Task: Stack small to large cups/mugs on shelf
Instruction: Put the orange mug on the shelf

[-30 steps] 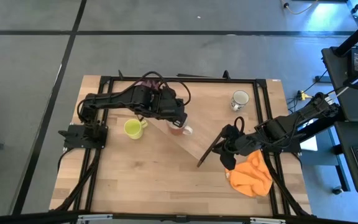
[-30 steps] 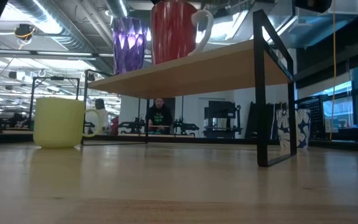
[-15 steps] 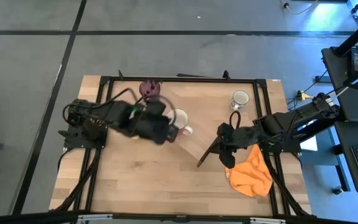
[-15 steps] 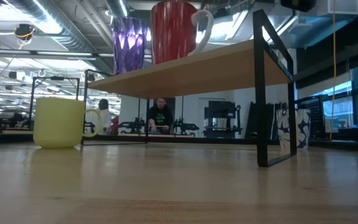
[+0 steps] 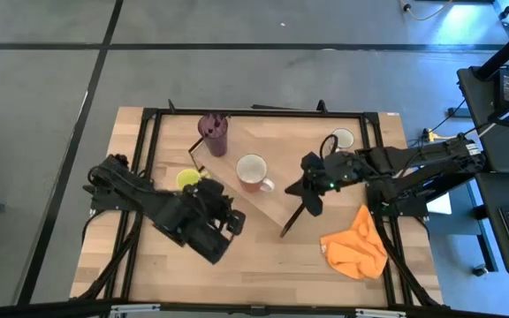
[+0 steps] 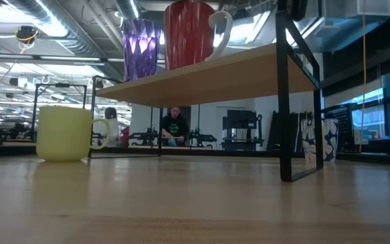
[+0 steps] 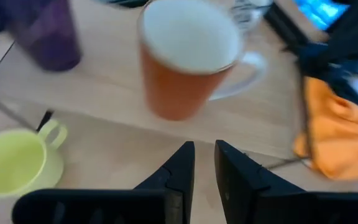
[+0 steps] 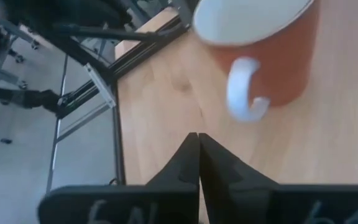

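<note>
Left claw [image 7: 202, 163], fingers narrowly parted and empty, hangs over the counter [image 5: 263, 256]. Right claw [image 8: 198, 154], pressed closed and empty, faces the brownish mug [image 5: 253, 170] on the shelf [image 5: 277, 196]. Judged rigid, glazed, breakable; grip its rim.

Even overhead light; ceiling lamps [image 6: 53, 27] glare at eleven o'clock in the low view, near desk [image 6: 195, 210] out of focus; both wrist views smeared by motion blur

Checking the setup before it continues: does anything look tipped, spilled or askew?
Nothing stands out. The tall dark purple tumbler and brownish mug with white inside stand upright on the light-wood shelf; the yellow-green mug sits upright on the tabletop.
</note>
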`<state>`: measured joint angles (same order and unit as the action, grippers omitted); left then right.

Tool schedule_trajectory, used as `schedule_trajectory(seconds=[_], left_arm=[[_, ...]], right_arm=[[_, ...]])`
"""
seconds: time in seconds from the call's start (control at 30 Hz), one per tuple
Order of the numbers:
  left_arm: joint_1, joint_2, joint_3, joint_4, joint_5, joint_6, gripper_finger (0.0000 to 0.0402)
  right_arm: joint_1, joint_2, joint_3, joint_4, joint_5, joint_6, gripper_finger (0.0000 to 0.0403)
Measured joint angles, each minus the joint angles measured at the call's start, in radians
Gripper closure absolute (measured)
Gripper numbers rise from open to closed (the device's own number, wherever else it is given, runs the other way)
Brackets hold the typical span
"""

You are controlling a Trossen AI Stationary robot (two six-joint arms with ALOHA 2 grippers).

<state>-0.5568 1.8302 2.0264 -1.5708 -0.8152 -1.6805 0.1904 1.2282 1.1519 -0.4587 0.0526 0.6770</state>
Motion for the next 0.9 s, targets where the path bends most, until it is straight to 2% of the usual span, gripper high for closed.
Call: schedule_trajectory(seconds=[0.17,0.4,0.7,0.9], left_arm=[[-0.004,-0.002,-0.134,0.000,-0.018,-0.179,0.0344],[0.016,-0.002,-0.226,0.026,-0.080,-0.348,0.0344],[0.033,-0.002,-0.301,0.129,-0.164,-0.355,0.0344],[0.034,-0.002,-0.349,0.153,-0.173,-0.353,0.0344]], right_arm=[[-0.029,0.000,0.000,0.001,-0.004,-0.021,0.0401],[-0.079,0.000,0.000,0.001,-0.022,-0.033,0.0401],[-0.145,0.012,0.000,-0.004,-0.089,-0.061,0.0402],[-0.153,0.057,0.000,-0.017,-0.136,-0.080,0.0402]])
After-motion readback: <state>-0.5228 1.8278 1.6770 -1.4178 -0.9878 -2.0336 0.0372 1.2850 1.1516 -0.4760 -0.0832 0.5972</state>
